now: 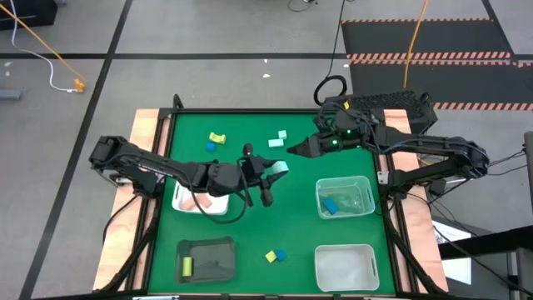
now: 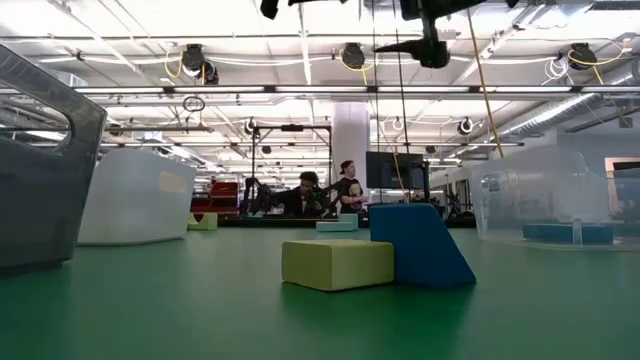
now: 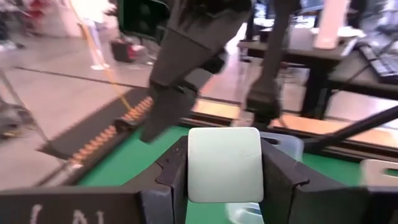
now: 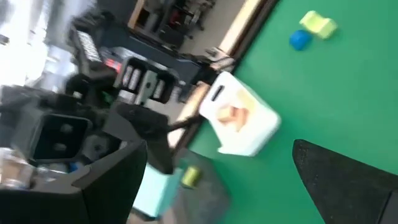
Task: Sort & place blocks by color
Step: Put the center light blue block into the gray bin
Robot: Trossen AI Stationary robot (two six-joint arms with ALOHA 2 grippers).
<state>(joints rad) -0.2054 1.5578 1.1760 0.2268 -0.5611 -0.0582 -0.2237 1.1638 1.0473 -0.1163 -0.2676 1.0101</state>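
A mint block (image 3: 224, 163) is pinched in the left gripper (image 1: 271, 173) jaws, above mid-counter (image 1: 250, 250). The right gripper (image 1: 298, 148) jaws are spread, empty, close by. Sorted so far: pink blocks (image 1: 198, 200) in the white tray (image 1: 218, 207), blue (image 1: 330, 205) in a clear bin (image 1: 366, 185), yellow (image 1: 187, 267) in the dark tray (image 1: 218, 246). Several loose blocks remain; roughly half is judged done.
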